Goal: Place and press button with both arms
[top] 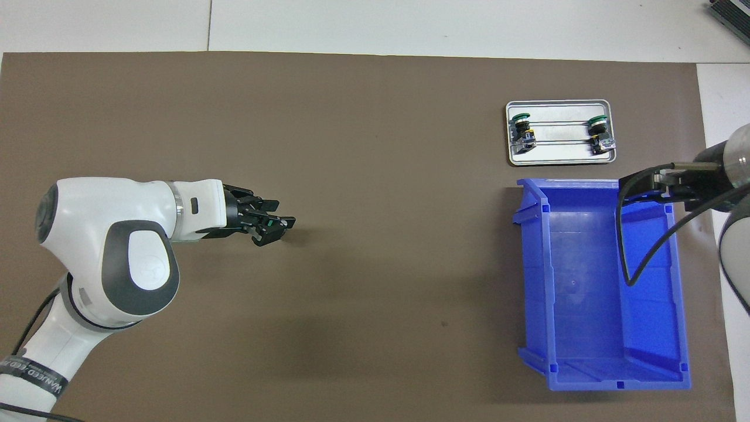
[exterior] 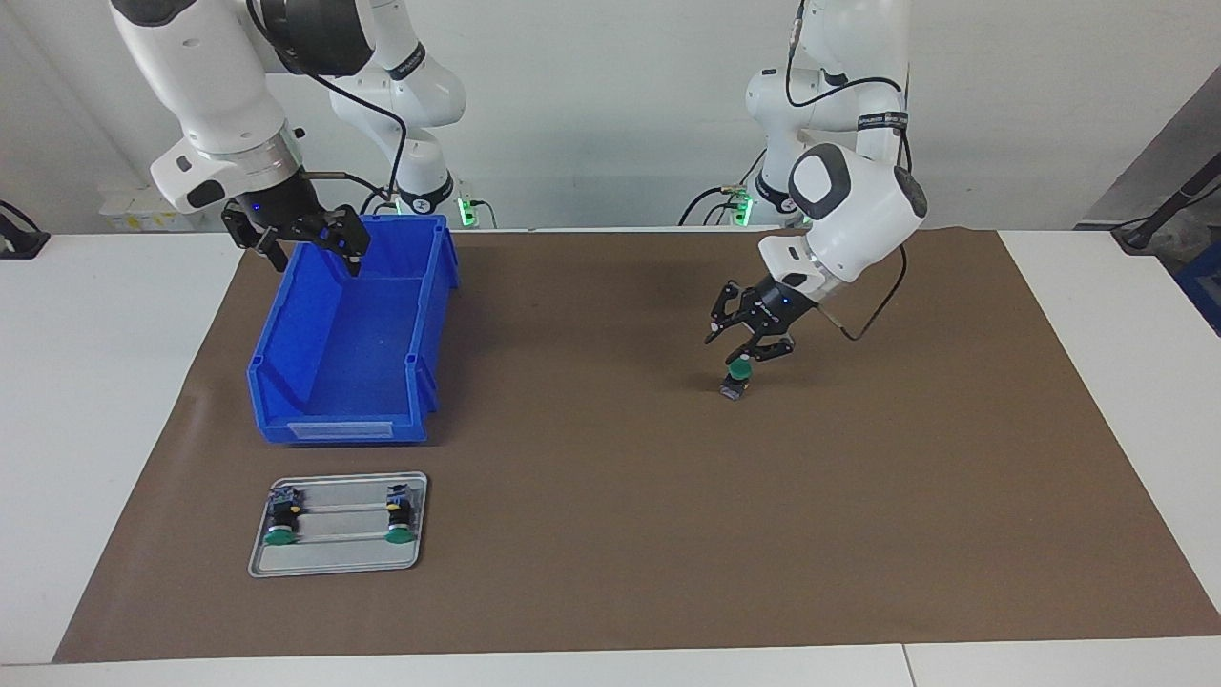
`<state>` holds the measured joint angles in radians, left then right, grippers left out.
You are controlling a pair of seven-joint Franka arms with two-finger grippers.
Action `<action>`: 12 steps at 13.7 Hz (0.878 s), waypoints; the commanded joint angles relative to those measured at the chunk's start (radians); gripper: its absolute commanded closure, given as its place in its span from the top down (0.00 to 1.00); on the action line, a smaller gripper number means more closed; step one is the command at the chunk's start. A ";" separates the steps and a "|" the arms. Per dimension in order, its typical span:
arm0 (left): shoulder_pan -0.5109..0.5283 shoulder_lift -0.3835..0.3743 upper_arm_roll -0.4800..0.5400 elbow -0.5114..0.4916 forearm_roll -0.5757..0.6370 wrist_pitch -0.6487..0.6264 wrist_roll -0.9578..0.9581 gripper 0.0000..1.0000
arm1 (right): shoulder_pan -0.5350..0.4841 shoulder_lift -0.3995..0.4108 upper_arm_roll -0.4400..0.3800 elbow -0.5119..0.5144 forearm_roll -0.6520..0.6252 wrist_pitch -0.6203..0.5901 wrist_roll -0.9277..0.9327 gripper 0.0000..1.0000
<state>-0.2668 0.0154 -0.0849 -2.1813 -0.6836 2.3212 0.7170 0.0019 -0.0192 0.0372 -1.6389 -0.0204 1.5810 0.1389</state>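
Note:
My left gripper (exterior: 754,355) hangs over the mat toward the left arm's end of the table. It is shut on a green-capped button (exterior: 737,372), whose grey rear block points down, clear of the mat. In the overhead view the left gripper (top: 274,225) hides most of that button (top: 270,223). My right gripper (exterior: 310,246) is open and empty, in the air over the blue bin's (exterior: 339,429) end farthest from the robots. It shows at the overhead view's edge (top: 653,184).
A small metal tray (exterior: 336,563) lies on the mat just farther from the robots than the bin and holds two more green buttons (exterior: 279,520) (exterior: 401,518). The overhead view shows the tray (top: 559,157), the buttons (top: 521,126) (top: 599,130) and the bin (top: 534,281).

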 commanded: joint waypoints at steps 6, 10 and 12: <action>0.024 0.000 0.017 0.102 0.341 -0.264 -0.491 0.00 | -0.011 -0.027 0.009 -0.032 0.016 0.017 -0.018 1.00; 0.014 0.023 0.017 0.144 0.510 -0.246 -0.828 0.00 | -0.011 -0.027 0.009 -0.032 0.016 0.017 -0.018 1.00; 0.011 0.027 0.016 0.146 0.578 -0.218 -0.910 0.00 | -0.011 -0.027 0.009 -0.032 0.016 0.017 -0.018 1.00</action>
<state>-0.2476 0.0221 -0.0712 -2.0571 -0.1607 2.0880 -0.1126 0.0019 -0.0192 0.0372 -1.6390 -0.0204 1.5810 0.1389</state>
